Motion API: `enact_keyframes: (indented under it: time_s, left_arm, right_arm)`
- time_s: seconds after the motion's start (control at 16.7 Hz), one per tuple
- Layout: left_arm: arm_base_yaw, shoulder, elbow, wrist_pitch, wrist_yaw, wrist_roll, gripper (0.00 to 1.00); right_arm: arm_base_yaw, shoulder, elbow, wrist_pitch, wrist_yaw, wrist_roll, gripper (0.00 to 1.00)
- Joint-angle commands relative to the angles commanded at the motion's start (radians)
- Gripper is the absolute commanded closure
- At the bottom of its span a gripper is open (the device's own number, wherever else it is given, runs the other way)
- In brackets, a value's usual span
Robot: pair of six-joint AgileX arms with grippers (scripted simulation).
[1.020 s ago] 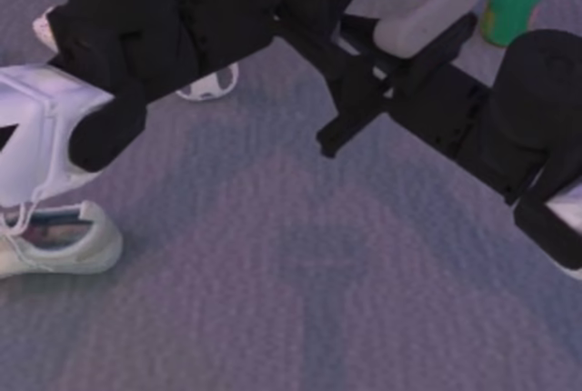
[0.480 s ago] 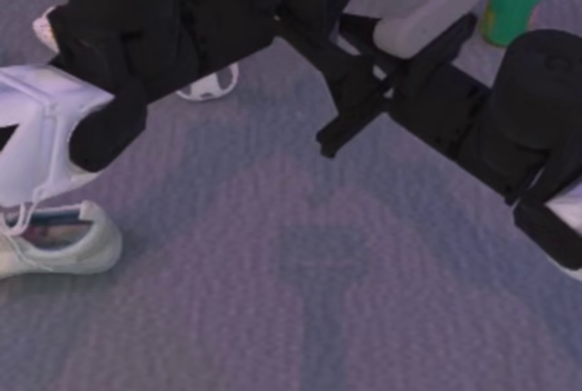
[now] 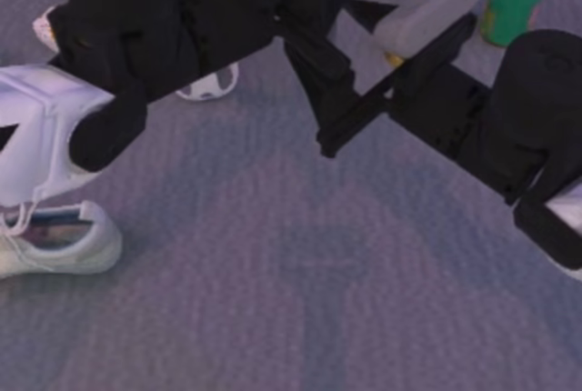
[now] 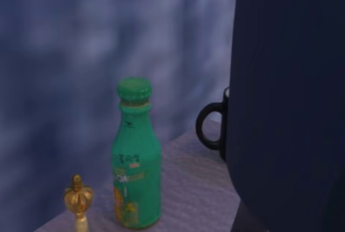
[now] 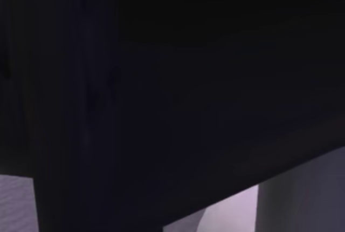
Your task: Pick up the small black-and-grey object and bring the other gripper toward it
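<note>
Microphone-like stick stayed hidden somewhere behind the crossed arms at the table's far middle, and neither the left gripper (image 3: 318, 9) nor right gripper (image 3: 332, 141) showed its grip, so closing in slowly seemed wisest.

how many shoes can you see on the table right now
2. One white shoe lies at the table's left edge, near side. A second white shoe shows partly under the left arm, at the far side. The arms may hide others.

Glossy green bottle (image 4: 136, 159), shiny brass bell (image 4: 78, 195)
</note>
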Motion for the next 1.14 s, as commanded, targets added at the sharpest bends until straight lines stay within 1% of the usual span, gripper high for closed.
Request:
enact_keyframes:
  time_s: [0.48, 0.6, 0.72, 0.96, 1.08, 1.14]
  left_arm:
    - [0.000, -0.001, 0.000, 0.000, -0.001, 0.001, 1.00]
    - [0.010, -0.006, -0.006, -0.002, 0.008, 0.000, 1.00]
    - [0.044, -0.023, -0.024, -0.006, 0.037, -0.002, 1.00]
    - [0.130, -0.072, -0.067, -0.010, 0.115, 0.005, 1.00]
    - [0.159, -0.087, -0.079, -0.012, 0.138, 0.006, 1.00]
    - [0.162, -0.089, -0.081, -0.012, 0.141, 0.006, 1.00]
  right_arm:
    - [0.000, 0.000, 0.000, 0.000, 0.000, 0.000, 0.00]
    - [-0.003, -0.017, -0.017, -0.003, -0.004, -0.001, 0.00]
    - [-0.012, -0.075, -0.070, -0.009, -0.012, -0.003, 0.00]
    - [-0.030, -0.235, -0.209, -0.024, -0.038, 0.000, 0.00]
    - [-0.034, -0.274, -0.247, -0.026, -0.047, 0.001, 0.00]
    - [-0.034, -0.278, -0.251, -0.026, -0.048, 0.001, 0.00]
